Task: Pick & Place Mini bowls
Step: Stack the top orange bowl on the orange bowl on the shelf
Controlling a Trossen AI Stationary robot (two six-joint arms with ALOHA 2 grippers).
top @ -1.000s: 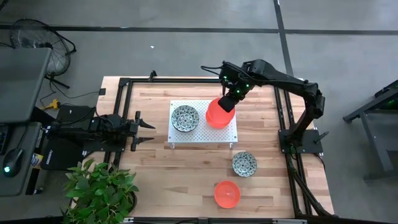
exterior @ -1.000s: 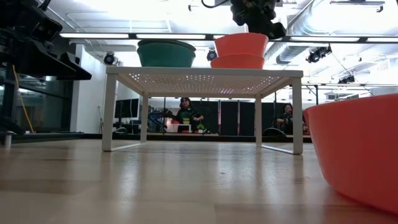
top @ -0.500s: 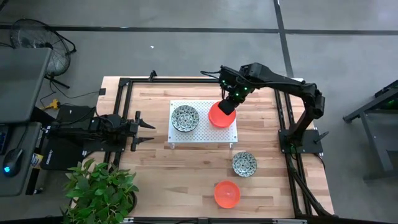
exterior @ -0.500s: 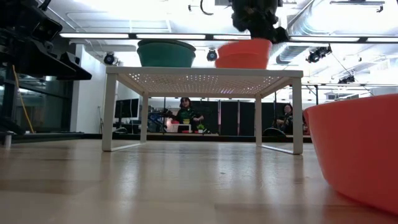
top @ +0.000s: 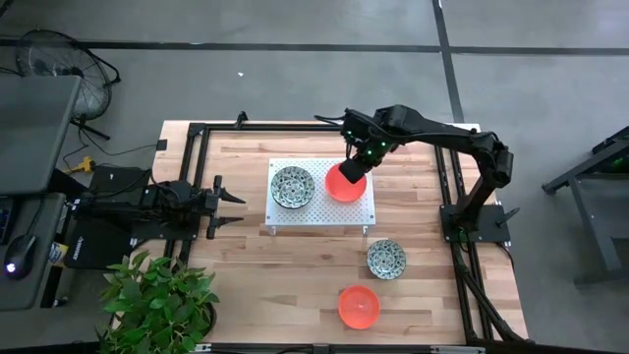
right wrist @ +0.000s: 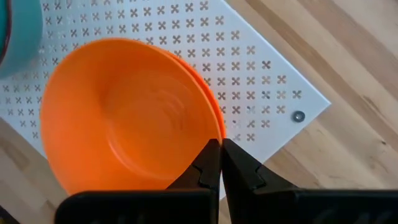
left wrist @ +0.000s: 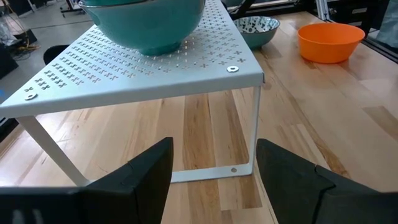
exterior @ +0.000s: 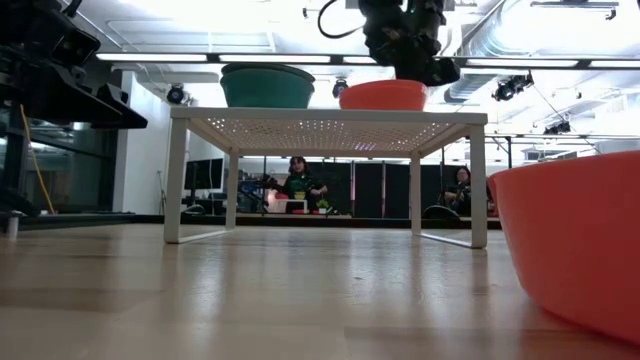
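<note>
Two nested orange-red mini bowls (right wrist: pixel 124 124) sit on the white perforated platform's (top: pixel 319 218) right part. My right gripper (right wrist: pixel 220 155) is shut on the upper one's rim and stands over the stack in the high view (top: pixel 356 169). A speckled bowl (top: pixel 292 187), teal outside (exterior: pixel 267 87), rests by its base on the platform's left part. Another speckled bowl (top: pixel 386 259) and an orange-red bowl (top: pixel 359 307) rest on the table nearer the front. My left gripper (top: pixel 236 205) waits open at the platform's left side, touching nothing. My right gripper pinches the upper orange-red bowl's rim (right wrist: pixel 214 134) between its two fingers, one inside the bowl and one outside. The fingers come from above, slanting in from the table's far right. The bowl sits level, nested in the orange-red bowl beneath it on the platform (exterior: pixel 383 95).
The platform stands on thin white legs (exterior: pixel 175 180) over the wooden table (top: pixel 295 265). A black frame rail (top: pixel 197 133) runs round the table's edges. A potted plant (top: pixel 162 300) sits at the near left corner. Bare wood lies left of the loose front bowls.
My right gripper has moved down and slightly toward the table's left, still shut on the orange-red bowl. The bowl was held above the other orange-red bowl, tipped on the way, and now sits level inside it.
</note>
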